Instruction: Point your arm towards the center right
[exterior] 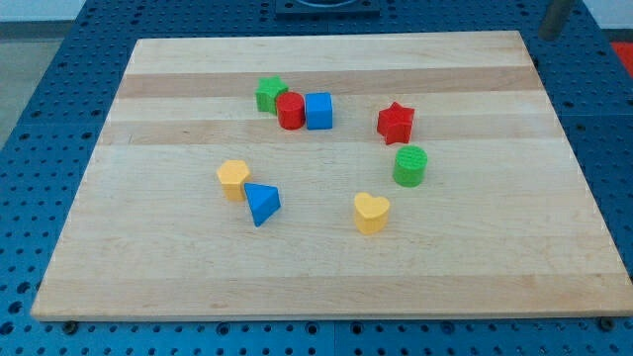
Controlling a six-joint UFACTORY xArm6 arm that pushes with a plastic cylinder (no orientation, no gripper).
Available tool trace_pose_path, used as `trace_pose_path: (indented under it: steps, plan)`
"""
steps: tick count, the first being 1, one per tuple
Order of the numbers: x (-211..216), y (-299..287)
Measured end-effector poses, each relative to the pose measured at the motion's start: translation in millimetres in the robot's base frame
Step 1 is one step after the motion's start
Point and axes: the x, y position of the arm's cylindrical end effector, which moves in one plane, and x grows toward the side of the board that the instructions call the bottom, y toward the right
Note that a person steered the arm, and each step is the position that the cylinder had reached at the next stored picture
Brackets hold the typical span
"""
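Note:
My tip (547,37) shows as the lower end of a dark rod at the view's top right, just off the wooden board's (495,267) top right corner and far from every block. A green star (269,93), a red cylinder (290,111) and a blue cube (318,111) sit together at the top centre. A red star (396,123) lies right of centre with a green cylinder (409,165) below it. A yellow heart (371,212) lies below centre. A yellow block (233,179) touches a blue triangle (262,203) at centre left.
The board rests on a blue perforated table (613,148) that surrounds it on all sides. A dark fixture (326,8) sits at the view's top edge above the board.

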Motion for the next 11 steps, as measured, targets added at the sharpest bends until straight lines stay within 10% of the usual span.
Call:
trace_pose_path:
  steps: [3, 7, 11]
  plan:
    - [56.4, -19.5]
    - [237.2, -59.8]
    - [248.6, -76.1]
